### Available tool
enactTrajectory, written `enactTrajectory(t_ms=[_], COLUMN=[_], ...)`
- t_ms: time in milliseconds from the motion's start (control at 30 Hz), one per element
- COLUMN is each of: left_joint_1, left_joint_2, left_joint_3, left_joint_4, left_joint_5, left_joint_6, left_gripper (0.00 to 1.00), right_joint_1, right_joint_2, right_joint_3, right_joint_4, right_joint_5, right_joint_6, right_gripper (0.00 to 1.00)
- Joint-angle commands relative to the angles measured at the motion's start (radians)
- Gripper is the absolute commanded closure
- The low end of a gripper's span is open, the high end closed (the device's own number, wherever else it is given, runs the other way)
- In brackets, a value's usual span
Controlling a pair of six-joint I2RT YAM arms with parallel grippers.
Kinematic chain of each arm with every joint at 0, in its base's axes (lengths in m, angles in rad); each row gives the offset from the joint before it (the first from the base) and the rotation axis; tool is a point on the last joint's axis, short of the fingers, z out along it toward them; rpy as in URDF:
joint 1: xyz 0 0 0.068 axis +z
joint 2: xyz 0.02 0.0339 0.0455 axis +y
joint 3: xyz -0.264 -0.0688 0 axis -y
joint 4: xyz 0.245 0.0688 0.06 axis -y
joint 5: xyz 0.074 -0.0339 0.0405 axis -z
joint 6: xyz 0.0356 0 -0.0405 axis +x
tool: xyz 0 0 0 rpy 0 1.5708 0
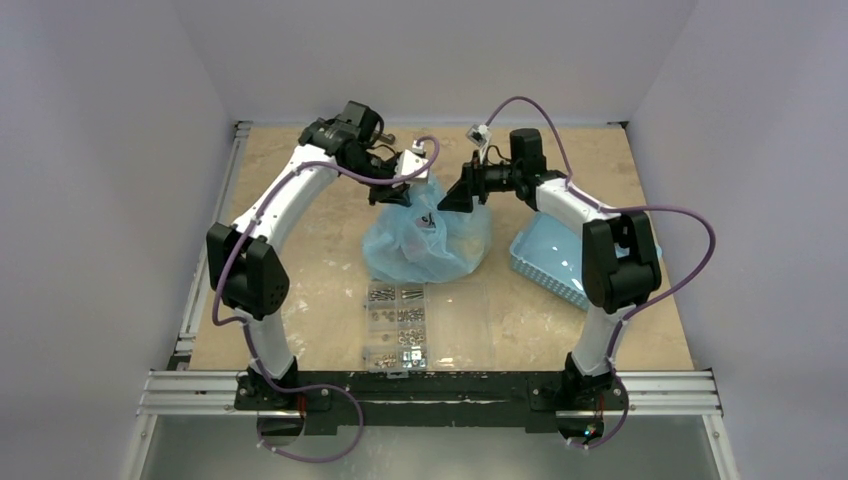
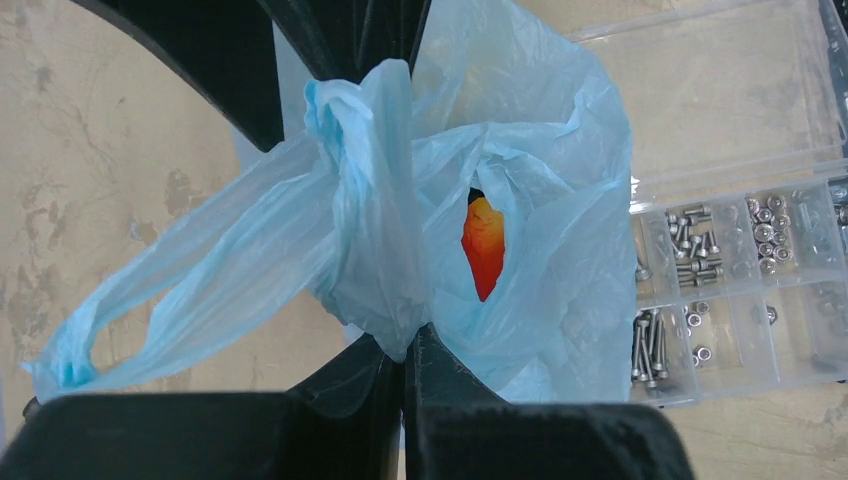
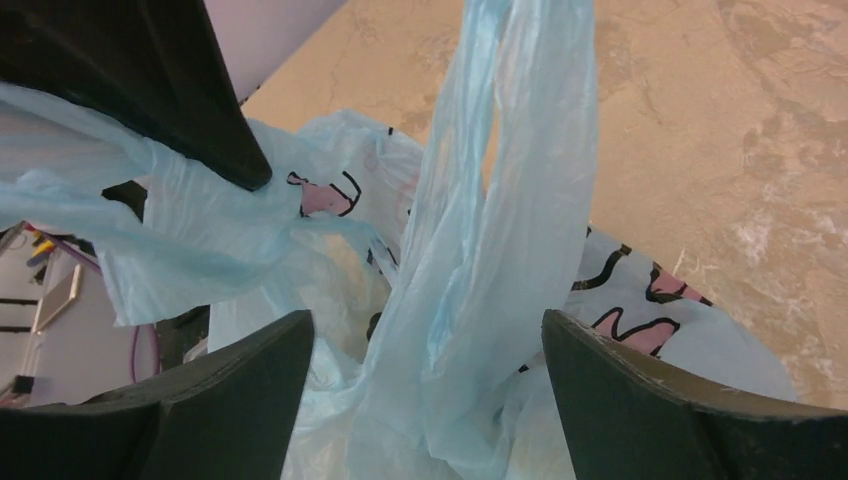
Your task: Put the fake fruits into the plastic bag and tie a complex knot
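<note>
Black fingers of the left end effector (image 2: 408, 350) are squeezed shut on a bunched-up handle of the thin light-blue plastic bag (image 1: 425, 245). One shiny red-orange fake fruit (image 2: 483, 245) peeks out through the bag's open mouth. The bag sits in the middle of the tan tabletop (image 1: 320, 330) and has pink and black cartoon shapes printed on it. Just in front of it lies a clear plastic box of silver screws (image 1: 400, 325). A blue slotted basket (image 1: 550, 255) sits to the right. Both white arms reach forward and bend inward, meeting just above the bag. The right end effector (image 3: 425, 330) is open, with its fingers wide apart on either side of a long hanging strip of bag handle.
</note>
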State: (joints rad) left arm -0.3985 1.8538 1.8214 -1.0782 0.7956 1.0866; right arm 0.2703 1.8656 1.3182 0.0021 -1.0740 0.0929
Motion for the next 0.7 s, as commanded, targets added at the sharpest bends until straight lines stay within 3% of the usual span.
enactTrajectory(t_ms=[0, 133, 500, 533, 600, 633, 667], left_joint_1=[-0.02, -0.023, -0.033, -0.032, -0.033, -0.033, -0.032], left_joint_2=[-0.008, -0.01, -0.011, -0.013, -0.014, -0.018, -0.024], left_joint_3=[0.038, 0.04, 0.053, 0.052, 0.051, 0.052, 0.054], left_joint_4=[-0.004, -0.009, -0.018, -0.019, -0.021, -0.023, -0.021], left_joint_5=[-0.029, -0.035, -0.055, -0.055, -0.059, -0.059, -0.061], left_joint_6=[0.054, 0.064, 0.077, 0.079, 0.082, 0.077, 0.059], left_gripper=[1.0, 1.0, 1.0, 1.0, 1.0, 0.96, 0.86], right_joint_1=[0.008, 0.024, 0.091, 0.097, 0.101, 0.101, 0.099], right_joint_2=[-0.012, -0.006, 0.007, 0.016, 0.037, 0.044, 0.047], right_joint_3=[0.034, 0.035, 0.028, 0.036, 0.051, 0.057, 0.069], right_joint_4=[-0.03, -0.076, -0.131, -0.156, -0.172, -0.166, -0.176], right_joint_5=[0.097, 0.199, 0.108, 0.116, 0.134, 0.132, 0.144], right_joint_6=[-0.052, -0.12, -0.218, -0.242, -0.268, -0.264, -0.272], right_gripper=[0.1, 0.01, 0.05, 0.13, 0.44, 0.62, 0.78])
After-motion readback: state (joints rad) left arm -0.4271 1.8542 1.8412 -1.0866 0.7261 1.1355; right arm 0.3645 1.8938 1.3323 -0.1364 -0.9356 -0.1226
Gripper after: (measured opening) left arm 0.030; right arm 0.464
